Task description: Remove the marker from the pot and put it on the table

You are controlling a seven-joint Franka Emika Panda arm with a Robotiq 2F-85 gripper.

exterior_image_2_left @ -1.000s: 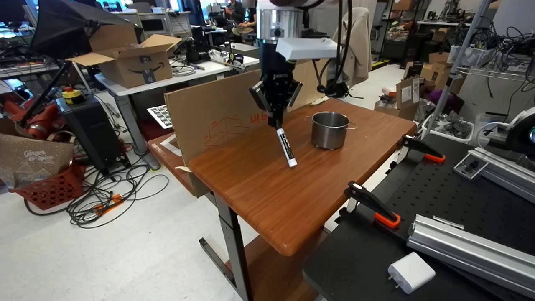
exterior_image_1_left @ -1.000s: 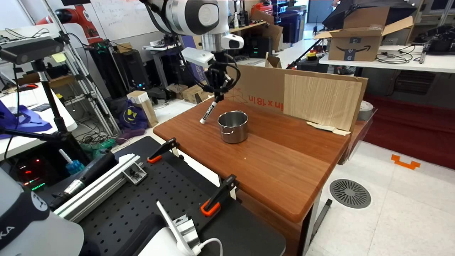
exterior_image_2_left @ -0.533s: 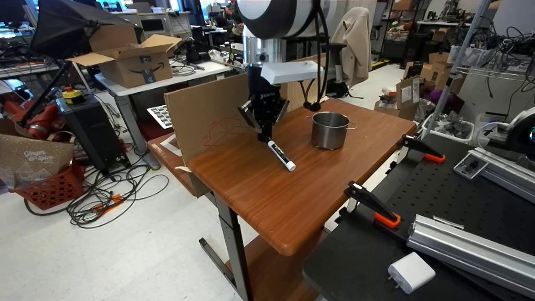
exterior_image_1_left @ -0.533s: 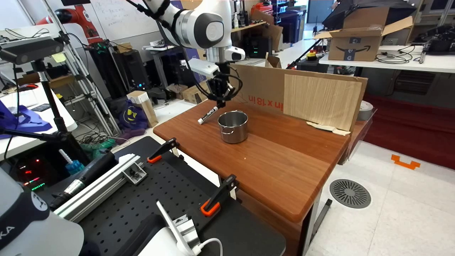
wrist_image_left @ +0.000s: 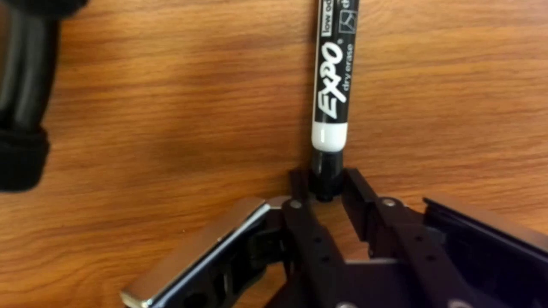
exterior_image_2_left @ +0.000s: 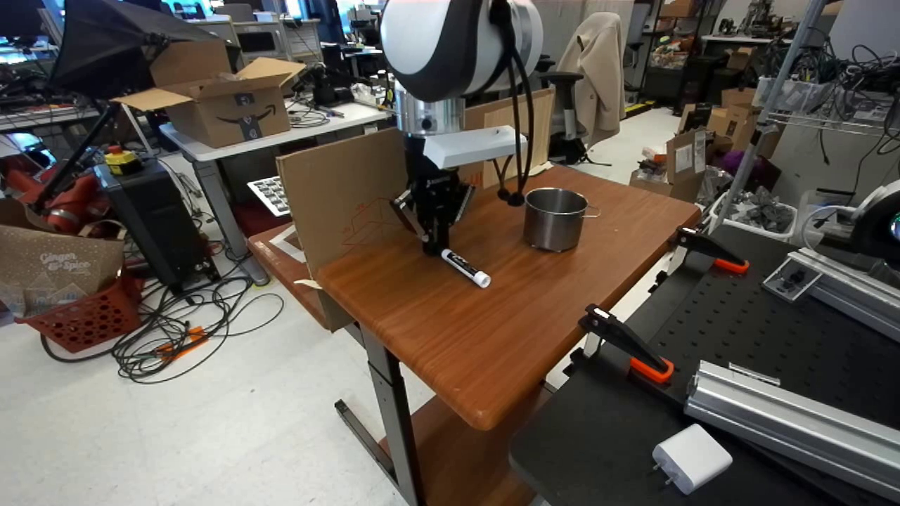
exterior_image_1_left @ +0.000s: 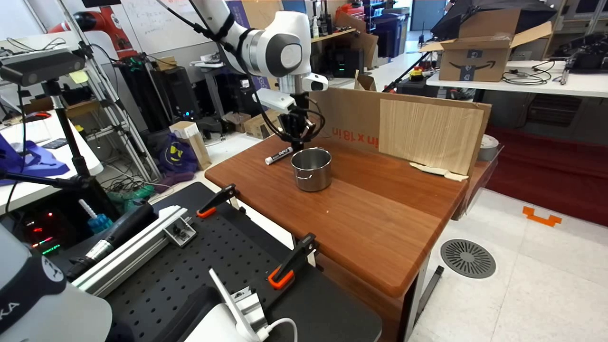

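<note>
The marker is a black and white Expo dry-erase pen with a black cap; it shows in both exterior views (exterior_image_1_left: 279, 156) (exterior_image_2_left: 467, 268) and the wrist view (wrist_image_left: 335, 72). It lies low and nearly flat at the table's surface, outside the pot; whether its whole length touches the wood I cannot tell. My gripper (wrist_image_left: 326, 182) is opening around the marker's cap end, pointing down, also seen in an exterior view (exterior_image_2_left: 436, 246). The silver pot (exterior_image_1_left: 311, 173) (exterior_image_2_left: 554, 223) stands upright on the reddish-brown table (exterior_image_1_left: 361, 218) (exterior_image_2_left: 457, 337), beside the gripper and apart from the marker.
A cardboard sheet (exterior_image_1_left: 351, 114) (exterior_image_2_left: 337, 190) stands along the table's edge behind the gripper. Black clamps with orange handles (exterior_image_1_left: 289, 266) (exterior_image_2_left: 629, 344) sit by the opposite edge, on a black perforated bench (exterior_image_1_left: 213, 266). Arm cables (exterior_image_2_left: 520, 161) hang near the pot.
My gripper has moved down toward the table with the marker in it. The marker has gone from steeply slanted to nearly flat. The pot has not moved.
</note>
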